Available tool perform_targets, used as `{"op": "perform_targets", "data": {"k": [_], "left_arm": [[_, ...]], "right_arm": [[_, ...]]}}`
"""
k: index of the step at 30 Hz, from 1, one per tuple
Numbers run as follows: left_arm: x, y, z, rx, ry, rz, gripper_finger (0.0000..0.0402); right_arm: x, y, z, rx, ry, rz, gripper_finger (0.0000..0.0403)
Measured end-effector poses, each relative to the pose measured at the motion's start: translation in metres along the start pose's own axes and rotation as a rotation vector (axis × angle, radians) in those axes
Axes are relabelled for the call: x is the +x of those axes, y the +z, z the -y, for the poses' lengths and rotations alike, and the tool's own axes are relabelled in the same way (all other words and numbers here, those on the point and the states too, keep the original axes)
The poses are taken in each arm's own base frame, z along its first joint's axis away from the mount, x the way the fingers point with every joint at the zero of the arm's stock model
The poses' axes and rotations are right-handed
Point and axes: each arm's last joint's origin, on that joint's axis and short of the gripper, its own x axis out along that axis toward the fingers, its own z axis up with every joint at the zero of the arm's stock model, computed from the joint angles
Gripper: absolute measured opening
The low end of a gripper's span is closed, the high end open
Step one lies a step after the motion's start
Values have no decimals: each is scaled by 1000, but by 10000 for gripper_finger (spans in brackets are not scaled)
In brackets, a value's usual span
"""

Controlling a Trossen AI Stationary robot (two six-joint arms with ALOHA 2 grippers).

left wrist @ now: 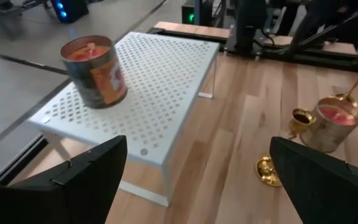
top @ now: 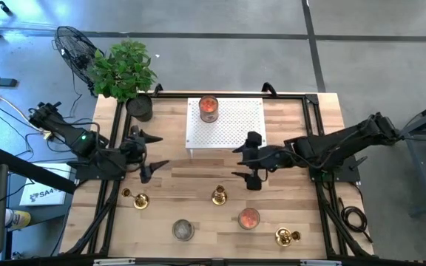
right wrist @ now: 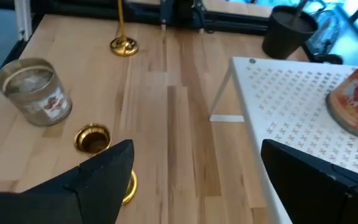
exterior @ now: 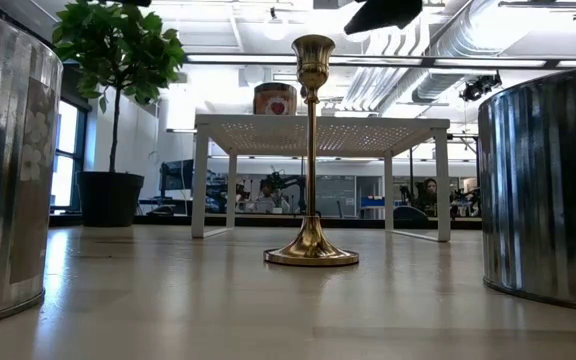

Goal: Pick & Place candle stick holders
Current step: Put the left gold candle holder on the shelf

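Three gold candlesticks stand on their round bases on the wooden table: one at the left point(top: 139, 199), one in the middle point(top: 219, 195), and one at the near right point(top: 287, 236). The middle one stands tall in the low view point(exterior: 311, 150) and also shows in the left wrist view point(left wrist: 272, 169) and the right wrist view point(right wrist: 93, 138). My left gripper point(top: 157, 152) is open and empty above the table, left of the white rack point(top: 235, 125). My right gripper point(top: 237, 162) is open and empty, just near of the rack's right half.
An orange candle jar point(top: 208, 108) stands on the rack. A second orange candle jar point(top: 248, 218) and a grey tin point(top: 183, 229) stand near the front edge. A potted plant point(top: 124, 70) is at the far left corner. Bare wood lies between the grippers.
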Motion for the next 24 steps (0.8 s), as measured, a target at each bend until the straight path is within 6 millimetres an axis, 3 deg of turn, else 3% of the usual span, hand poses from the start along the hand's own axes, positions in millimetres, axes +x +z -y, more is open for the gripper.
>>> {"op": "perform_targets", "data": {"k": [13,24], "left_arm": [[-1,-8,0,65,-53,-86,387],[-4,-3,-6,169,20,-19,387]], "right_arm": [[-6,4,-16,59,-29,80,346],[14,-23,-12,84,-73,116,346]]}}
